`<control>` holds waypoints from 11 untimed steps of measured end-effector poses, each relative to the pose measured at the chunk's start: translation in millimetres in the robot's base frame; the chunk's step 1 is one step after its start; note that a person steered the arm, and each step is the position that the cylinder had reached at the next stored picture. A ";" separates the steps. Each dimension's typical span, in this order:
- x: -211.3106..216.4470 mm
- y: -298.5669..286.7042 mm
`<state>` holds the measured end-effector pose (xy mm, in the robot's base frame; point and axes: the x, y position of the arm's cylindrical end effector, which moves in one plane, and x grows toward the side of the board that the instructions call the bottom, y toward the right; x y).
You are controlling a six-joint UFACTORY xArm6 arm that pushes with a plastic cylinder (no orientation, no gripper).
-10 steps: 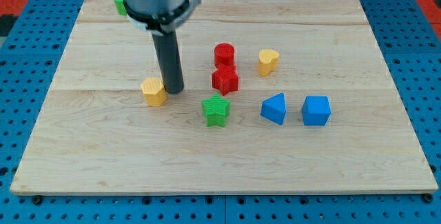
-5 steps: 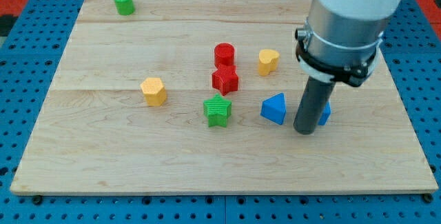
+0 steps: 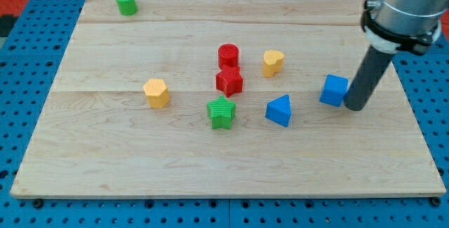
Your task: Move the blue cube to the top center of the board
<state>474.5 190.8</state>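
Tip [image 3: 356, 106] observed on the board's right portion, just beside the blue cube [image 3: 334, 90] on its right side; rod edge apparently touching the cube, though actual contact could not be confirmed. No hand or jaws fitted, only the straight dark rod, so nothing to record as open or closed.

Blue cube located right of board centre, at about mid-height, well short of the top edge. Blue triangular block [image 3: 279, 110] found to the cube's left and slightly lower, apart from it. Green star [image 3: 221, 111] noted further left, near centre. Red ridged block [image 3: 229, 81] seen just above the star, with the red cylinder [image 3: 228, 55] touching or nearly touching it from above. Yellow heart-like block [image 3: 273, 62] positioned right of the red cylinder, apart. Yellow hexagonal block [image 3: 156, 92] recorded at left of centre, alone. Green cylinder [image 3: 126, 3] recorded near the top left corner of the wooden board [image 3: 105, 158].
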 end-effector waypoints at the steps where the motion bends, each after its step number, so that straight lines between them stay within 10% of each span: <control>1: -13.9 -7.2; 7: -35.4 -60.0; 11: -177.7 -40.3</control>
<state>296.7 150.4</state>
